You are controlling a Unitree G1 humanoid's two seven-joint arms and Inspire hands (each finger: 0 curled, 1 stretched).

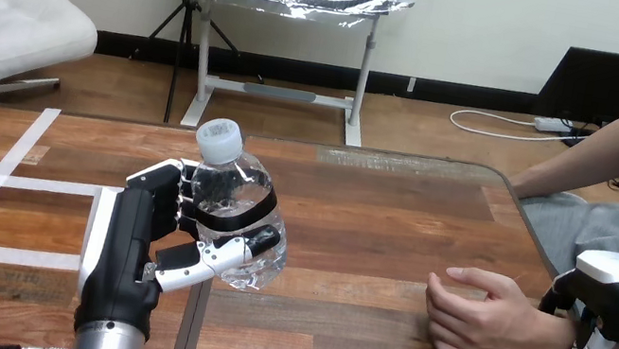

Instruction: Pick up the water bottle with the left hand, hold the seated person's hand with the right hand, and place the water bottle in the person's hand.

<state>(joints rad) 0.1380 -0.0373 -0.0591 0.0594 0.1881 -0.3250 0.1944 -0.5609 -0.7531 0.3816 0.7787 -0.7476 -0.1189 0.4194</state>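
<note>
Your left hand (126, 248) is clutching the bottle (232, 209), holding it tilted above the tabletop (377, 206). The person's hand (482, 315) is lying curled at its 3 o'clock. Your right hand (609, 296) is sitting at the wrist; you cannot tell whether it is gripping. Delivering now is risking a drop, since no palm is opening upward.

The water bottle (237, 183) is clear, glossy plastic; the table (395, 214) is matt, grained wood.
</note>
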